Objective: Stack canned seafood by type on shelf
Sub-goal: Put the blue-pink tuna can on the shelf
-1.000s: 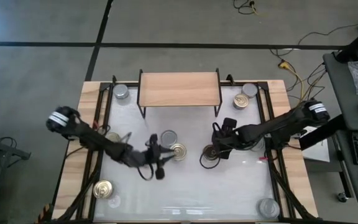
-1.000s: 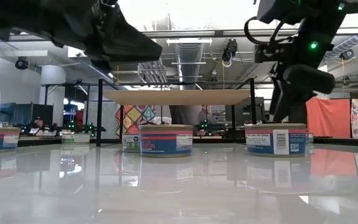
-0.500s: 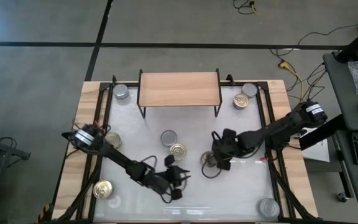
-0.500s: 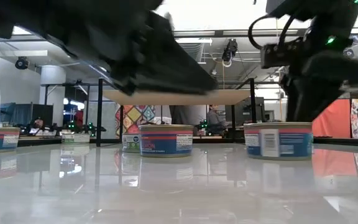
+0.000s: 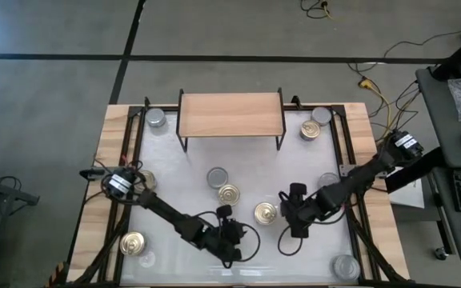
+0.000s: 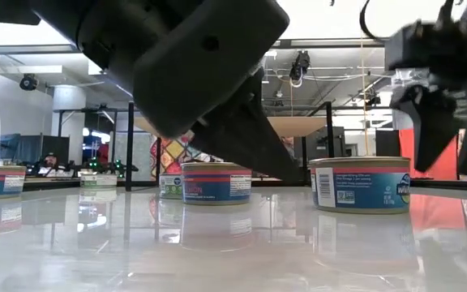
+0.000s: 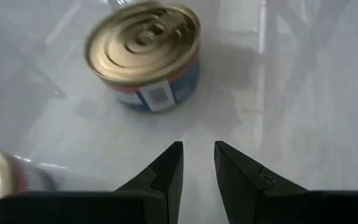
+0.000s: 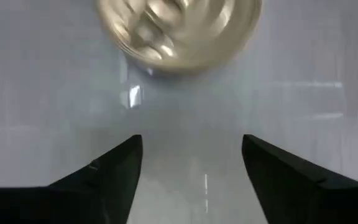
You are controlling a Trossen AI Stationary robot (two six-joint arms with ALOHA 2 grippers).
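The shelf (image 5: 230, 116) stands at the table's far middle with a bare top. A gold-lidded can (image 5: 266, 213) stands on the white top between my two grippers; it also shows as the can (image 7: 145, 53), the can (image 8: 179, 31) and the can (image 6: 359, 185). My left gripper (image 5: 238, 230), low over the table to the can's left and near side, points at it; the left gripper (image 7: 197, 149) is open by a narrow gap, with nothing in it. My right gripper (image 5: 294, 220) is just right of the can; the right gripper (image 8: 191, 143) is wide open and holds nothing.
A gold can (image 5: 229, 193) and a silver can (image 5: 217, 177) stand close together mid-table. More cans stand at the far left (image 5: 157, 118), far right (image 5: 310, 130), near left (image 5: 134, 243) and near right (image 5: 345, 266). In the low view my left arm (image 6: 201, 65) fills the upper left.
My left gripper has swung toward the table's near edge and to the right, sinking low over the table. My right gripper has drawn back toward the near right, off the gold can that it covered; that can now stands in plain view, a little nearer the near edge.
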